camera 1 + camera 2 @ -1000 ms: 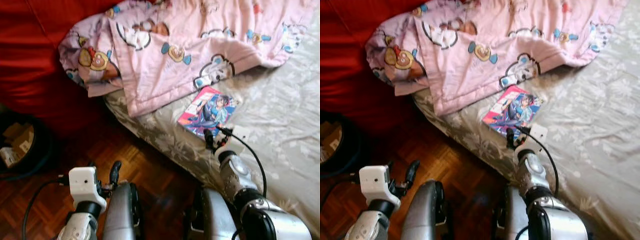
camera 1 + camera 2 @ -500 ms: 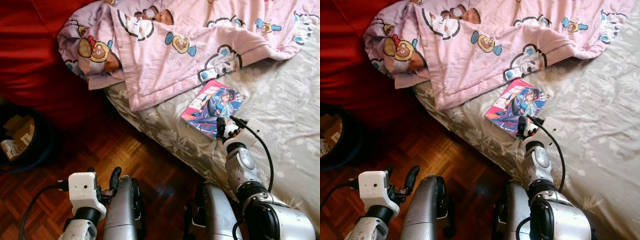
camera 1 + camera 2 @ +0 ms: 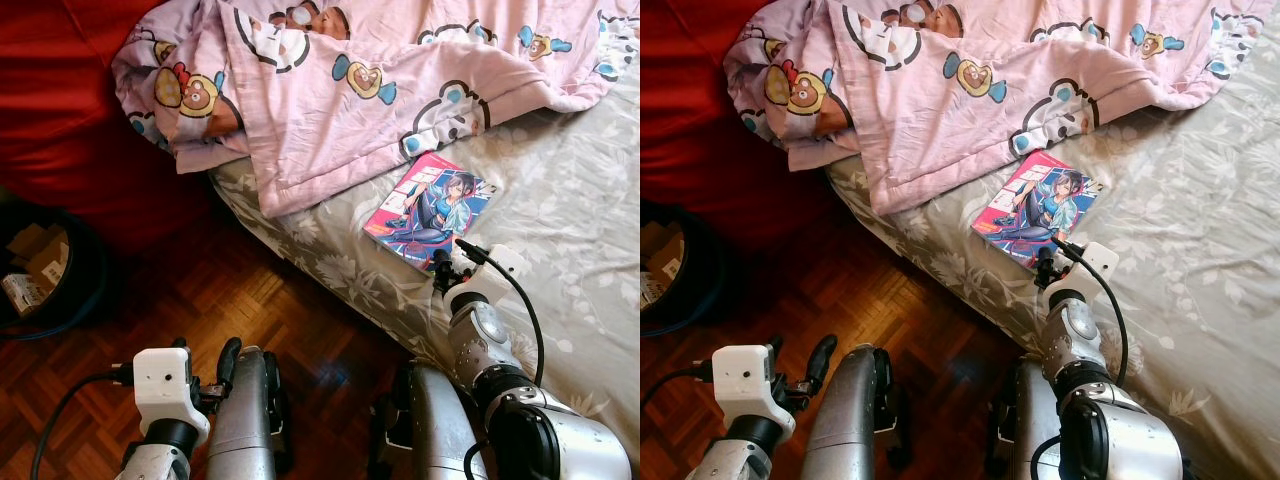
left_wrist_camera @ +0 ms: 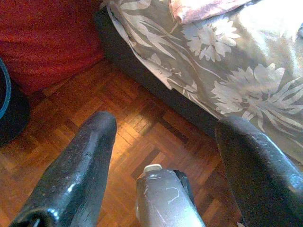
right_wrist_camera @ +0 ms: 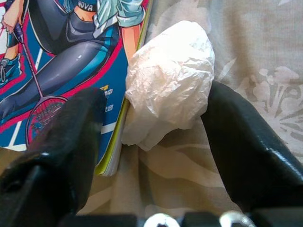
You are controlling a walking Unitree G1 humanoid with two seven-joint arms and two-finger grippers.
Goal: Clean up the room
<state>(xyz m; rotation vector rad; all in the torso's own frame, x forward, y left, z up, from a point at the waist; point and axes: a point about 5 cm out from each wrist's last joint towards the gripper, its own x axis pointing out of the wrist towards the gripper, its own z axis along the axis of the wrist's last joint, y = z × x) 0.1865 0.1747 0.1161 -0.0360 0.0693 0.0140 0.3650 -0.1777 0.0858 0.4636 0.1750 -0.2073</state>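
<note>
Two black fingers (image 5: pixel 71 142) of the right gripper (image 5: pixel 156 156) spread wide, straddling a crumpled white tissue wad (image 5: pixel 170 80) on the grey floral bedsheet (image 5: pixel 251 56). Not yet pinching anything; wad between the fingers and slightly ahead of the tips, nearer one finger. Pressed against the wad's other side, under the opposite finger: the corner of a manga magazine (image 3: pixel 432 208), flat on the sheet.

Likely risk: on closing, that finger catching the magazine's cover and dragging or lifting it along with the tissue, or shoving it sideways. Soft paper also apt to squash and slip out if nipped only at its near edge. Loose sheet beneath could bunch into the grip.

Wad roughly egg-shaped, long axis running away from the gripper, blunt end farthest. Magazine's long axis slanting away from the gripper toward the pink cartoon quilt (image 3: pixel 340 100) beyond.

Left gripper (image 4: pixel 163 137) idle, fingers apart, hanging low over the parquet floor (image 4: pixel 132 123) beside the bed.
</note>
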